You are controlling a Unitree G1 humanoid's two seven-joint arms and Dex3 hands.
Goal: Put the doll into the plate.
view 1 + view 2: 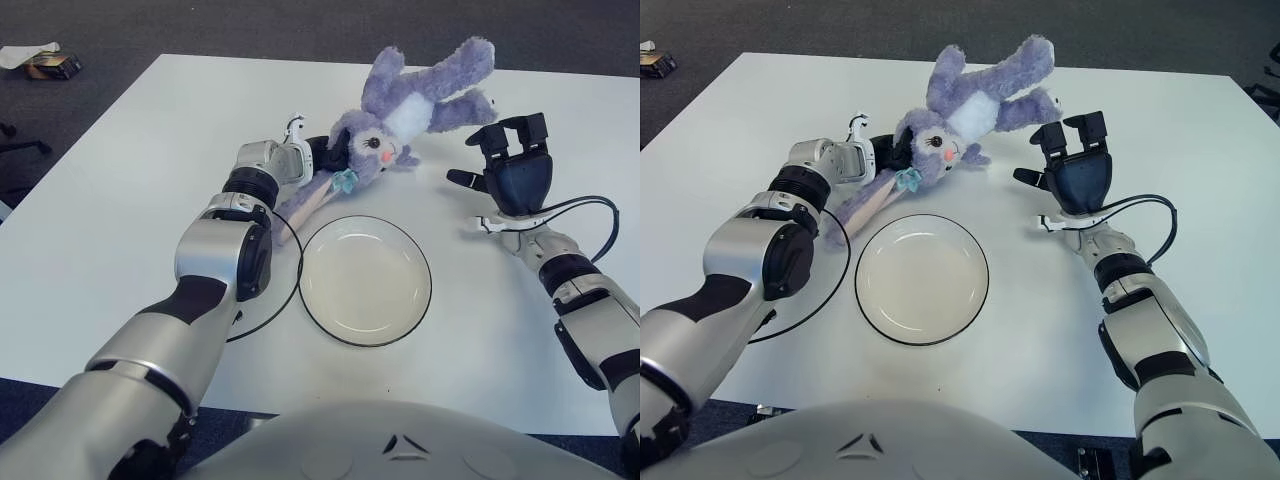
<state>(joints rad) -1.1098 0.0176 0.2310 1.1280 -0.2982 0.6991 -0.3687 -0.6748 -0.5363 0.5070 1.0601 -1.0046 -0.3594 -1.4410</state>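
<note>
Left eye view: purple rabbit doll (pixel 400 105) lies on the white bench (pixel 120 200), just beyond the plate (pixel 365 280) — none of it inside the rim. Left hand (pixel 312 158) sits at the doll's head, beyond the plate's left edge, fingers closed around the base of the long ear. Right hand (pixel 512 165) stands beyond and to the right of the plate, fingers partly open, holding nothing, near the doll's feet without touching.

Right eye view: a thin black cable (pixel 815 290) curves on the bench just left of the plate — plate holds nothing.
</note>
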